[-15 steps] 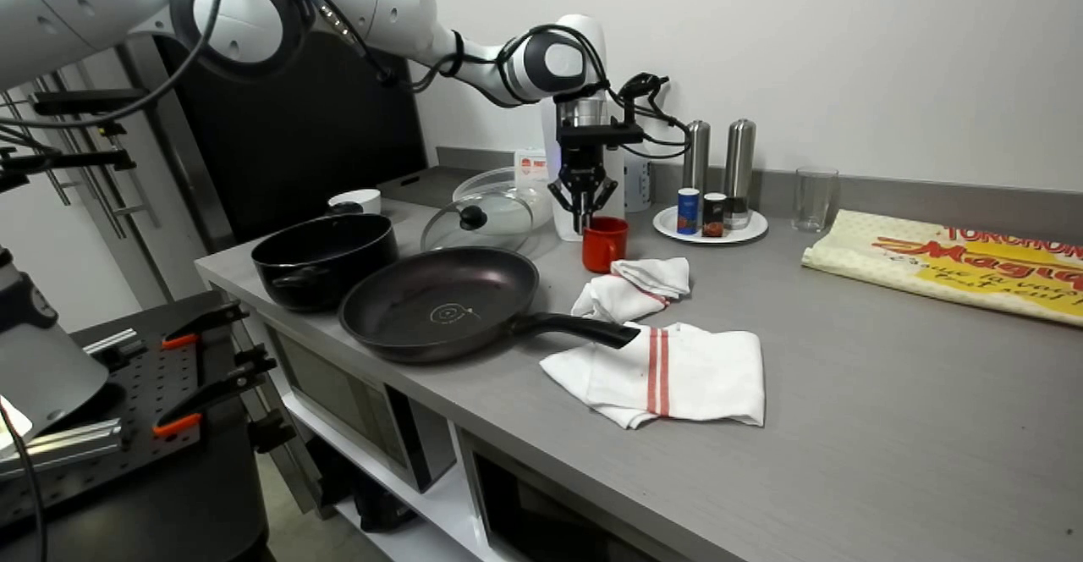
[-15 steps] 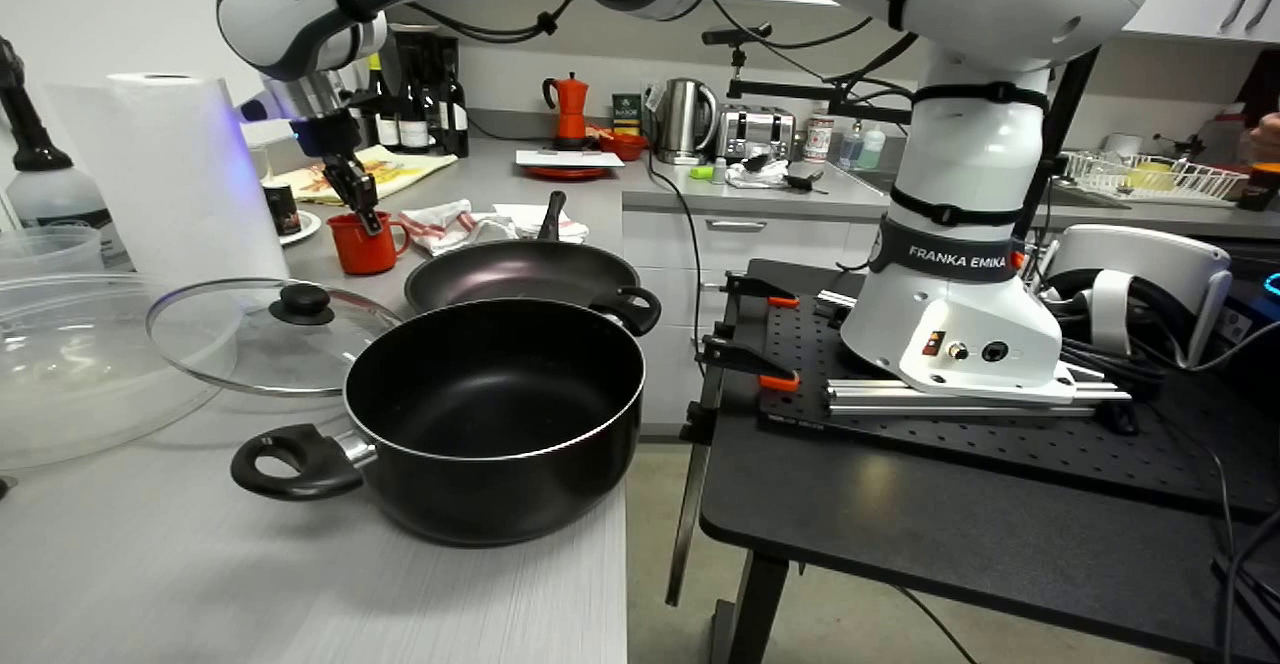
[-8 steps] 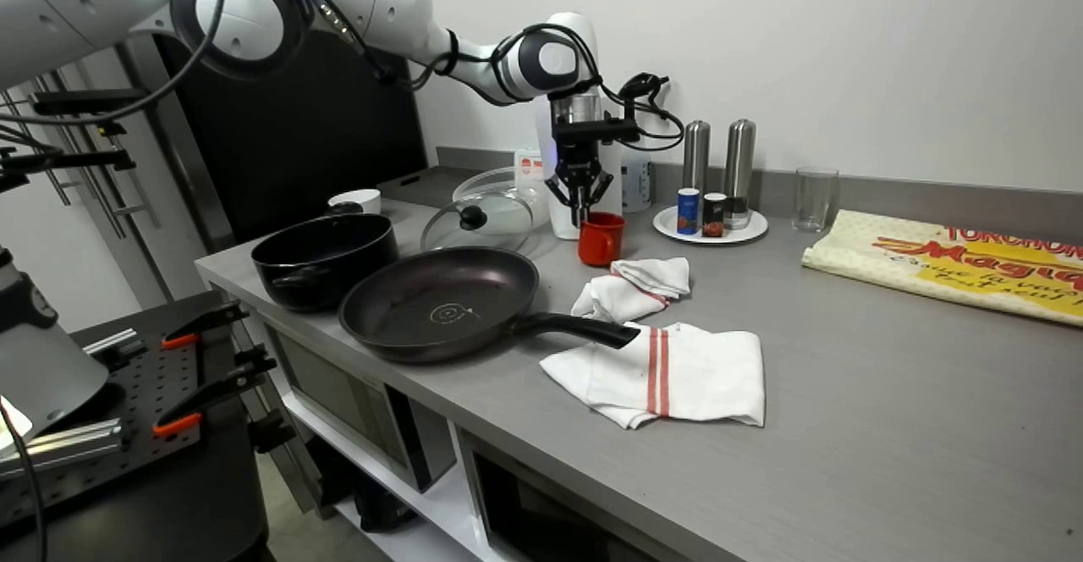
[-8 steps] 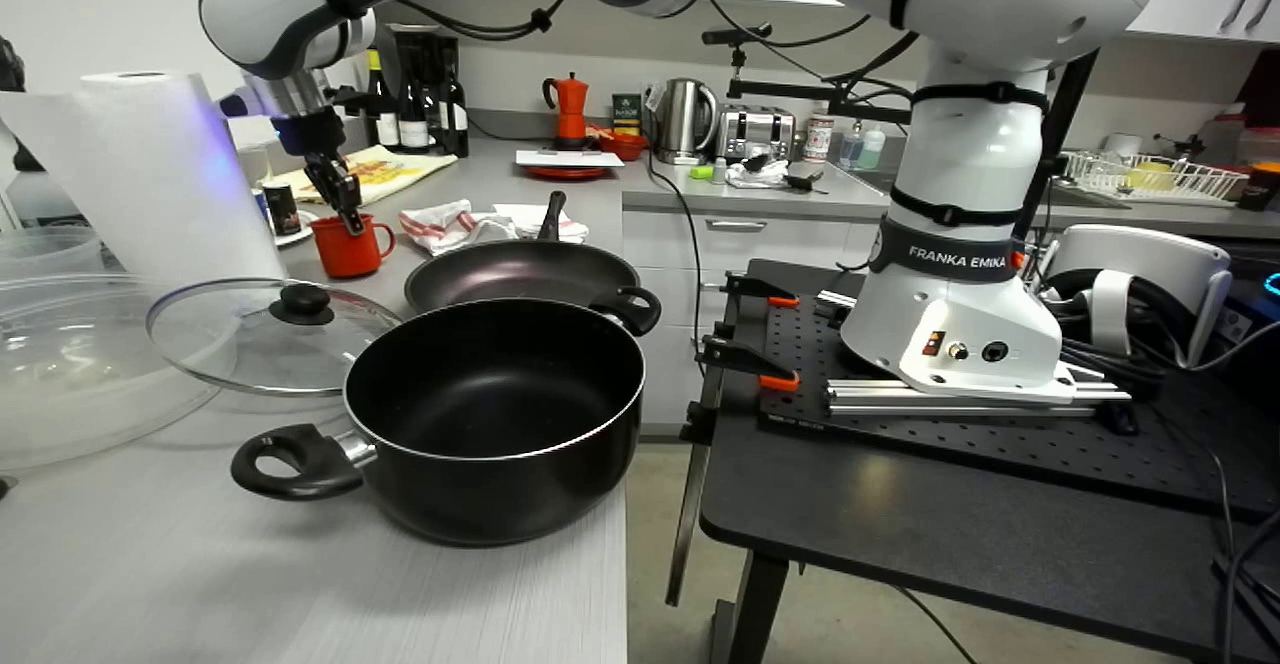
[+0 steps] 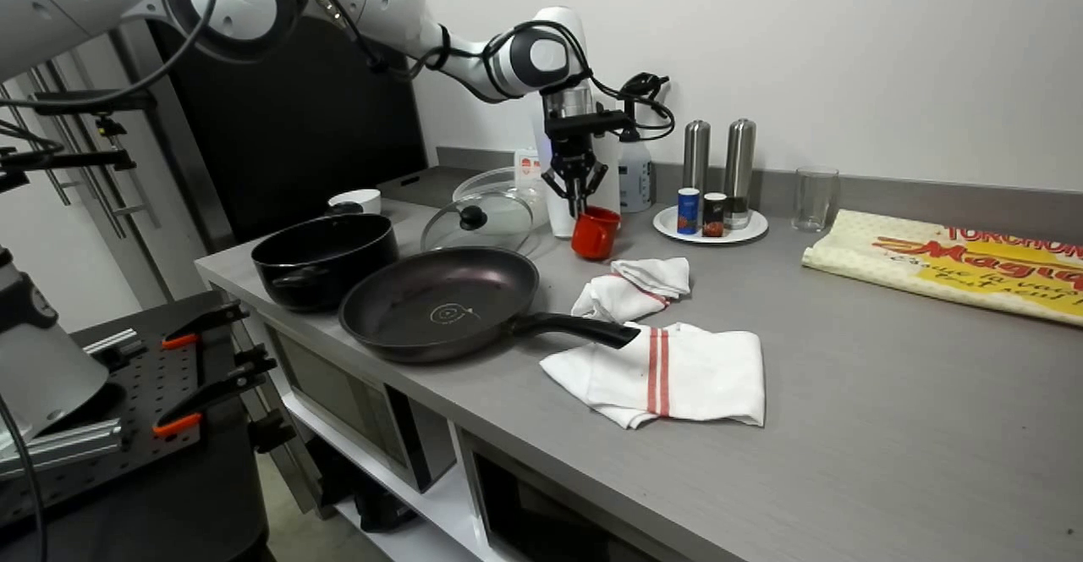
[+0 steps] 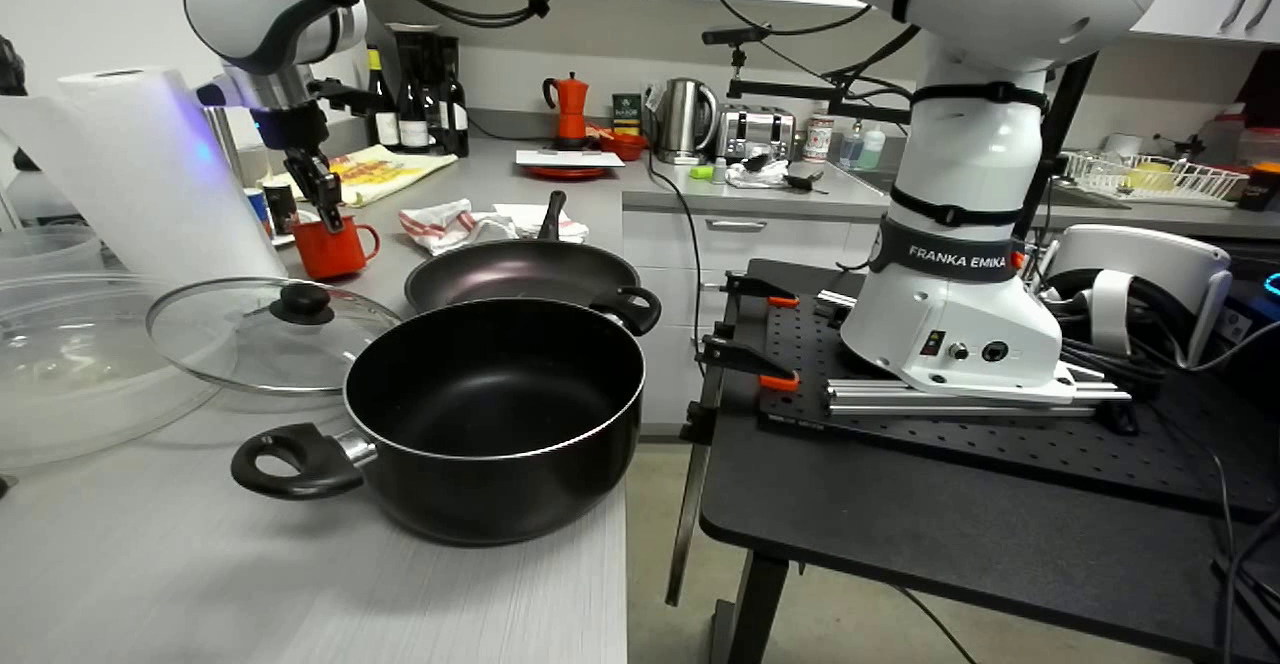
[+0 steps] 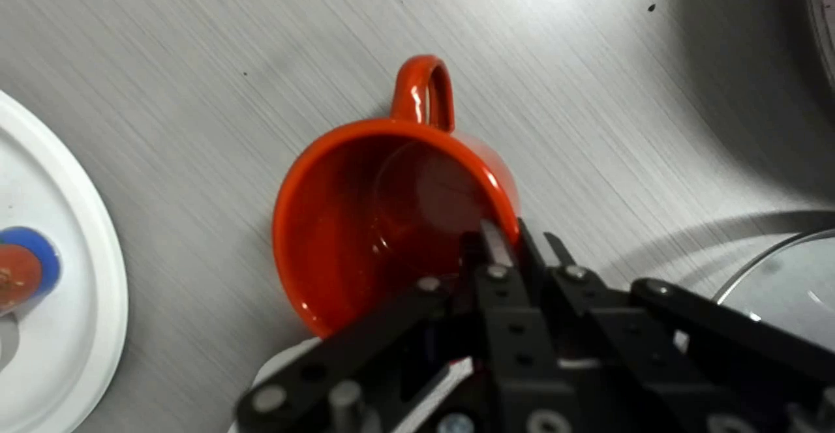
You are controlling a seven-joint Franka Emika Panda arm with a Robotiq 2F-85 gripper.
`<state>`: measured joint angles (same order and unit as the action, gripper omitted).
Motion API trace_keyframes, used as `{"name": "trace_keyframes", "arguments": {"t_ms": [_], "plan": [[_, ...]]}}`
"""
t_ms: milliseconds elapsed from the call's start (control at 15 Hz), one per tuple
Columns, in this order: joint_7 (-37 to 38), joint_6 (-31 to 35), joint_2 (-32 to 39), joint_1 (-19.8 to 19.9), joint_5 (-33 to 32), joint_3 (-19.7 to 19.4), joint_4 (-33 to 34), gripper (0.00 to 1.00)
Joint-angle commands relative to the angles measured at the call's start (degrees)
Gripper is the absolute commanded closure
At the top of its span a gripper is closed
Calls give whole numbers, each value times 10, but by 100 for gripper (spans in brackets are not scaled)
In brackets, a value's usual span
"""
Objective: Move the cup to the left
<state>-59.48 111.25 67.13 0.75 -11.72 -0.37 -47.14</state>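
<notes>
The small red cup (image 5: 595, 234) is slightly tilted over the grey counter, between the paper-towel roll and the crumpled cloth. It shows in both exterior views (image 6: 328, 250). I cannot tell whether its base touches the counter. My gripper (image 5: 579, 209) points down at the cup's rim and also shows in an exterior view (image 6: 332, 224). In the wrist view the gripper (image 7: 515, 240) is shut on the cup wall, one finger inside the cup (image 7: 339, 224) and one outside. The handle (image 7: 412, 90) stands free of the fingers.
The white paper-towel roll (image 6: 150, 184) leans right behind the cup and wrist. A glass lid (image 6: 270, 344), black pot (image 6: 490, 494) and frying pan (image 5: 440, 300) stand nearby. White cloths (image 5: 702, 376) lie in front. A white plate (image 5: 736, 236) with shakers stands beside.
The gripper and cup have moved left in both exterior views, and the cup has become more tilted. The top of the paper-towel roll has leaned over to the left.
</notes>
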Motion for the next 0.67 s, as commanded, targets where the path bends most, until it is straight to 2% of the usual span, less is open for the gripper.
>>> {"name": "trace_keyframes", "arguments": {"t_ms": [0,267,600], "plan": [[27,27,-46,3,2,-2,-72,98],[47,58,-83,17,6,-1,-133,98],[75,134,-151,27,-5,0,-245,98]]}}
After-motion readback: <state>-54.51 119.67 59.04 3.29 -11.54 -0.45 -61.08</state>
